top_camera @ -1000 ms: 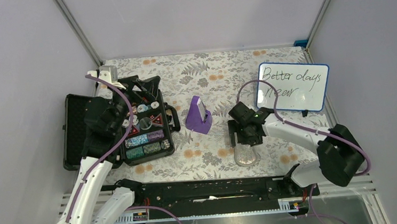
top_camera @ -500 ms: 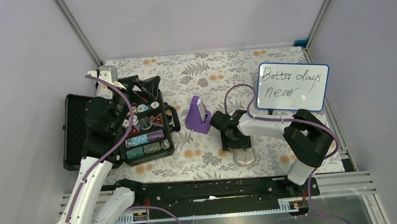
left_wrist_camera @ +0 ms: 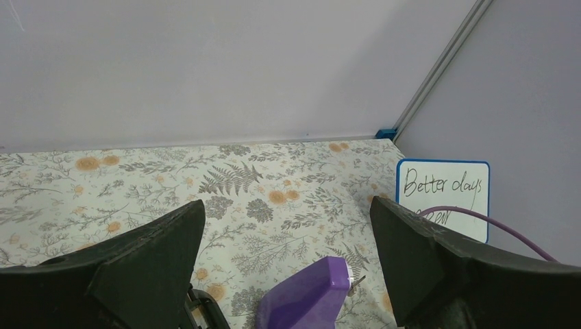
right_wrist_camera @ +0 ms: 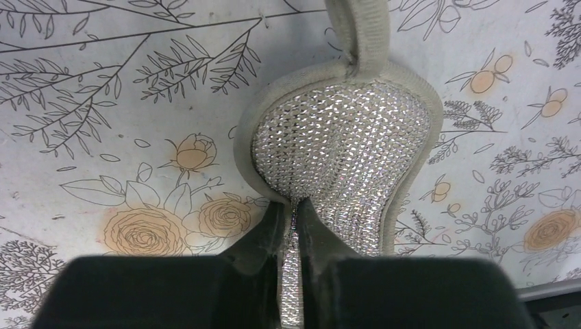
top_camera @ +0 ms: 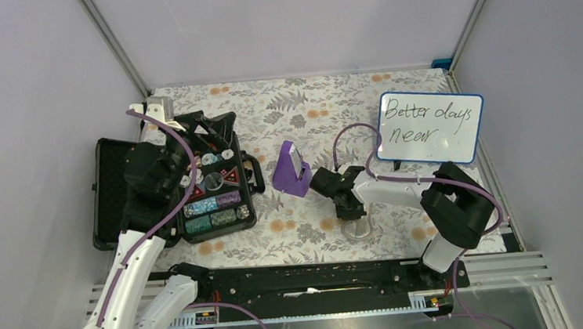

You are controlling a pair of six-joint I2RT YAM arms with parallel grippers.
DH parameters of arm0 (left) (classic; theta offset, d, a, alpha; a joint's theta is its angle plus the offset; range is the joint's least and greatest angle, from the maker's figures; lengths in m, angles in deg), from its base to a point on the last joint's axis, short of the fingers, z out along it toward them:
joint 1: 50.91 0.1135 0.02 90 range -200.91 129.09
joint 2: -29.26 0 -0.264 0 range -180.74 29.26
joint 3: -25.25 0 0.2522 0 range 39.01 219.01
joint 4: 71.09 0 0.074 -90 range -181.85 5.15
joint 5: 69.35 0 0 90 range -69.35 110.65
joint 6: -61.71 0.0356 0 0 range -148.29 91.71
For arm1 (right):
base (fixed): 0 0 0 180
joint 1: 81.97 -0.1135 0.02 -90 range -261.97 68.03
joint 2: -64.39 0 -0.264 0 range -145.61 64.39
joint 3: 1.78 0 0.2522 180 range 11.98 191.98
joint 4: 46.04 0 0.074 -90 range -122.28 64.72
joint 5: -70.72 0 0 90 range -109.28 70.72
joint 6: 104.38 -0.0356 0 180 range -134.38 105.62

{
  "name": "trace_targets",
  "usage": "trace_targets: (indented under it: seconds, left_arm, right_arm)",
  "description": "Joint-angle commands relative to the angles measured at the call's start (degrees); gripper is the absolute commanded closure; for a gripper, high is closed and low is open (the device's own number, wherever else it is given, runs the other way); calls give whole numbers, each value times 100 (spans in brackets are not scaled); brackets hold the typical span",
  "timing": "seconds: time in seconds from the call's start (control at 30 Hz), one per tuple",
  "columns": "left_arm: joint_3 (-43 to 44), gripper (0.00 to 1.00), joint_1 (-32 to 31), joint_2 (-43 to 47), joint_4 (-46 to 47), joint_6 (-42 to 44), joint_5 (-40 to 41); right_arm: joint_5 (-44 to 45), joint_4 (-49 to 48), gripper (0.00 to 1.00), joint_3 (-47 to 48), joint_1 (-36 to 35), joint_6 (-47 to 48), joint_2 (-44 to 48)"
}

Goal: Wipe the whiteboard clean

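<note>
On the left, the left gripper (left_wrist_camera: 284,205) is hovering over an open black case (top_camera: 115,196), its fingers standing wide apart. A purple stand (top_camera: 292,169) is sitting mid-way across the table (top_camera: 283,102). Just right of it, the right gripper (right_wrist_camera: 293,221) is pinching a glittery silver pad (right_wrist_camera: 342,137), possibly an eraser, that is lying flat. Far right, the whiteboard (top_camera: 429,126) is standing upright, handwriting covering it.

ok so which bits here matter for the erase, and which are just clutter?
Job:
whiteboard, writing on it
silver mesh pad, pinched in the right tool

Lying about:
purple object, mid-table
open black case of small parts
</note>
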State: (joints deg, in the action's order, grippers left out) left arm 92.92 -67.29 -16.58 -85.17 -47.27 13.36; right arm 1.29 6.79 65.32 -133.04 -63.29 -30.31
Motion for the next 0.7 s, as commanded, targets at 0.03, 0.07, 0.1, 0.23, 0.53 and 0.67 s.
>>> trace_targets:
  seconds: [0.03,0.07,0.1,0.23,0.53,0.67]
  left_arm:
    - [-21,1,-31,85,265,89,17]
    - [-21,1,-32,77,268,90,17]
    - [-21,1,-24,64,269,88,13]
    - [-29,1,-28,32,269,88,18]
    - [-53,1,-124,100,292,108,60]
    - [-48,1,-187,60,276,123,87]
  right_arm:
    - [666,-284,100,-166,35,78,332]
    - [726,-285,100,-164,32,97,412]
    - [787,-286,100,-159,35,108,472]
    - [993,-297,100,-55,87,266,605]
    - [544,-1304,100,-289,1558,1250,1983]
    - [710,-1764,100,-29,2501,1713,2533]
